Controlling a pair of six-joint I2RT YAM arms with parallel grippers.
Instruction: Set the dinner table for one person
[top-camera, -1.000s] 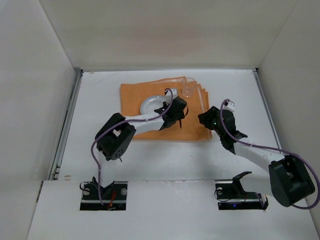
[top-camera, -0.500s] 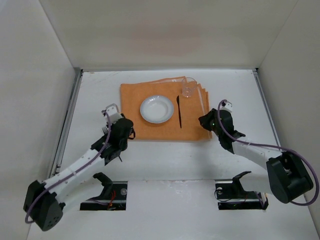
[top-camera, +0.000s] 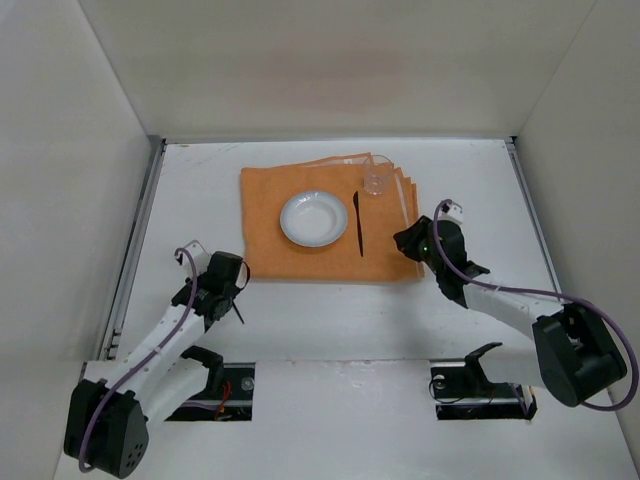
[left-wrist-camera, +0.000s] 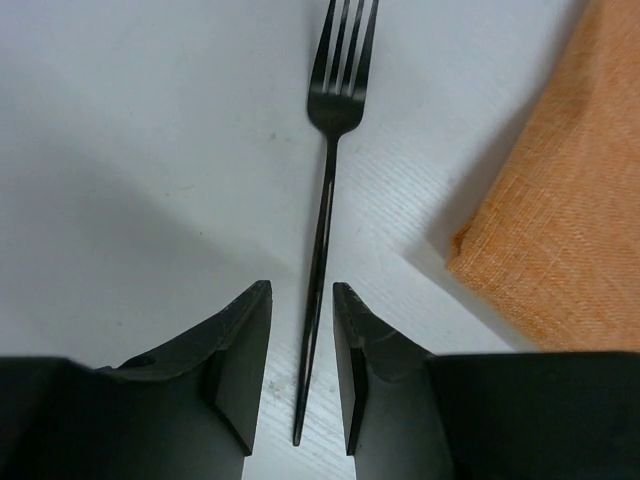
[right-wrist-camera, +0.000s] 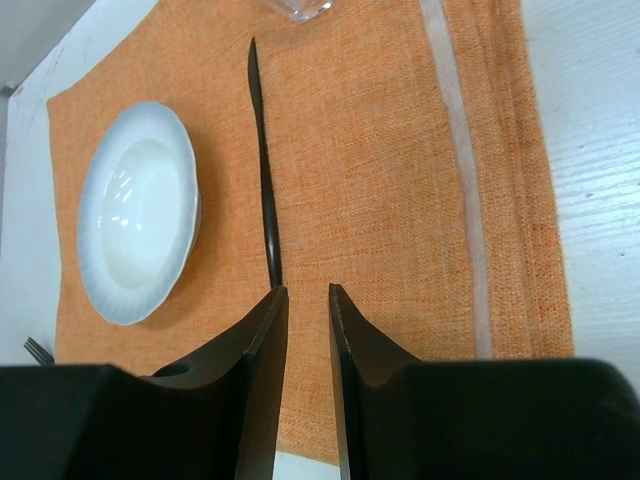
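White dinner table (top-camera: 200, 180), orange woven mat (top-camera: 270, 195), white perhaps fluted plate (top-camera: 313, 218), black fork (left-wrist-camera: 337, 105), knife (right-wrist-camera: 264, 170).

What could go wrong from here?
1. The fork handle lies between the left fingers; any sideways swing could drag it askew.
2. The right fingers hang right at the knife handle's end; a forward nudge could push it toward the glass.

The near dinner table (top-camera: 330, 320) strip lies open; plate (top-camera: 313, 218), knife (top-camera: 358, 222) and glass (top-camera: 377, 181) crowd the mat (top-camera: 262, 190); a fork (left-wrist-camera: 325, 200) lies beside it.
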